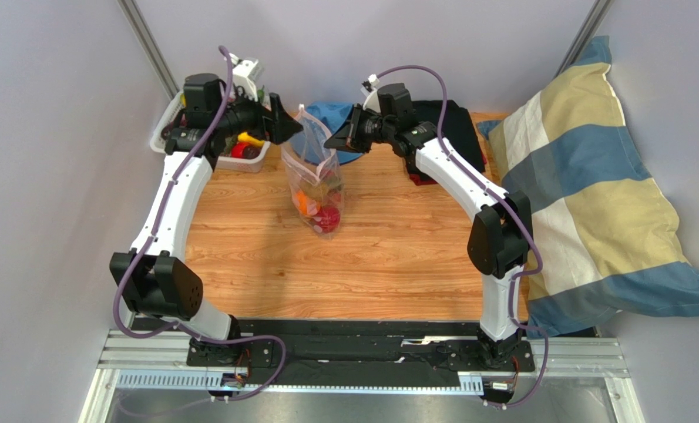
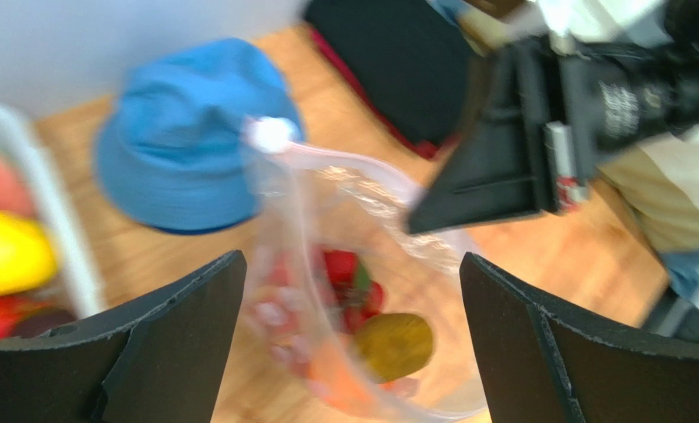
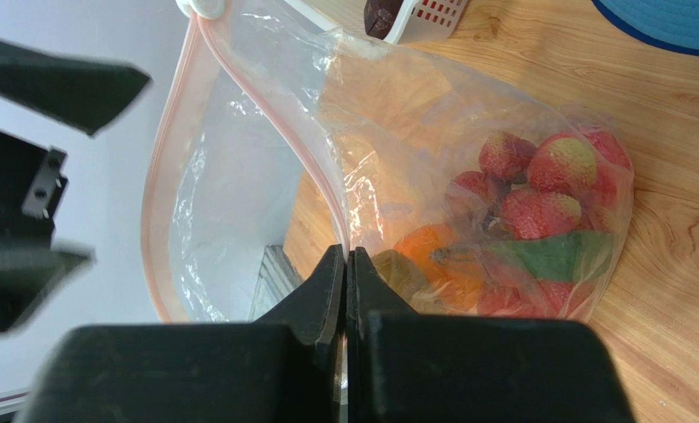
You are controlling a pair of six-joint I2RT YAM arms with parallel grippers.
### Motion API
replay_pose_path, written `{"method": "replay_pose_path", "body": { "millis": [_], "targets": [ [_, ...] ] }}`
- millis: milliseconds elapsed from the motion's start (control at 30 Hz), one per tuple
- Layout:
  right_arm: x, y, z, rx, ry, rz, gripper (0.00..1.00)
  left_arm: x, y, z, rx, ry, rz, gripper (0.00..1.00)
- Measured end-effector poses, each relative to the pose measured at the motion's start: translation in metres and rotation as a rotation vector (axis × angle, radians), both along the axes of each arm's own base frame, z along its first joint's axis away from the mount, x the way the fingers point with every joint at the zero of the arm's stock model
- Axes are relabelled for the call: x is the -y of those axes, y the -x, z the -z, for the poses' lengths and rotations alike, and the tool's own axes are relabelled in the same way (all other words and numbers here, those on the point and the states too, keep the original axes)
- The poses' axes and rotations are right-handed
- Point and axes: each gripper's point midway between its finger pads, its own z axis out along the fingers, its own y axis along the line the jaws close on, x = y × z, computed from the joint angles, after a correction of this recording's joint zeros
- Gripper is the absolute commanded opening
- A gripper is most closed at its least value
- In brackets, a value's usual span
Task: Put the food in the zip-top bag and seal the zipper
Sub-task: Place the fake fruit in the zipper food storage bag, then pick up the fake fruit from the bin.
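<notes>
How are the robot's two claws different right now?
The left gripper is spread wide open and grips nothing. The right gripper is pinched shut on the edge of the zip-top bag. The left gripper is on the white basket side of the bag, and the right gripper is on the blue hat side. Both are black, and both are up at the bag's open mouth.

Ahead of me, on the light wooden table [image 1: 397,256]: blue fabric bucket hat [image 2: 190,141], white slatted plastic basket [image 2: 57,229], black folded cloth [image 1: 457,123]; striped pillow [image 1: 591,194] at my right.
</notes>
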Motion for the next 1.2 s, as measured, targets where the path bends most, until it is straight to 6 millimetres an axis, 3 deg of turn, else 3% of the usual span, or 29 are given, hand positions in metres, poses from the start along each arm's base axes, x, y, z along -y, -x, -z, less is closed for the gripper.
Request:
{"method": "replay_pose_path", "body": {
  "millis": [133, 233, 333, 500, 667, 1000, 1200],
  "targets": [
    [0.000, 0.000, 0.000, 0.001, 0.000, 0.000, 0.00, -0.052, -0.033, -0.007, 0.032, -0.034, -0.185, 0.99],
    [0.000, 0.000, 0.000, 0.003, 0.002, -0.002, 0.00, -0.086, -0.066, 0.008, 0.025, -0.084, -0.302, 0.97],
    [0.000, 0.000, 0.000, 0.006, 0.003, -0.003, 0.00, -0.107, -0.097, 0.043, -0.022, -0.139, -0.371, 0.91],
    [0.001, 0.000, 0.001, 0.006, 0.004, -0.003, 0.00, -0.128, -0.142, 0.127, -0.143, -0.240, -0.413, 0.87],
    [0.002, -0.001, 0.001, 0.005, 0.006, -0.001, 0.00, -0.143, -0.170, 0.173, -0.184, -0.319, -0.444, 0.83],
    [0.003, -0.001, 0.002, 0.004, 0.008, 0.001, 0.00, -0.160, -0.197, 0.170, -0.142, -0.356, -0.505, 0.83],
    [0.003, -0.002, 0.002, 0.003, 0.008, 0.002, 0.00, -0.158, -0.199, 0.195, -0.182, -0.360, -0.486, 0.88]
  ]
}}
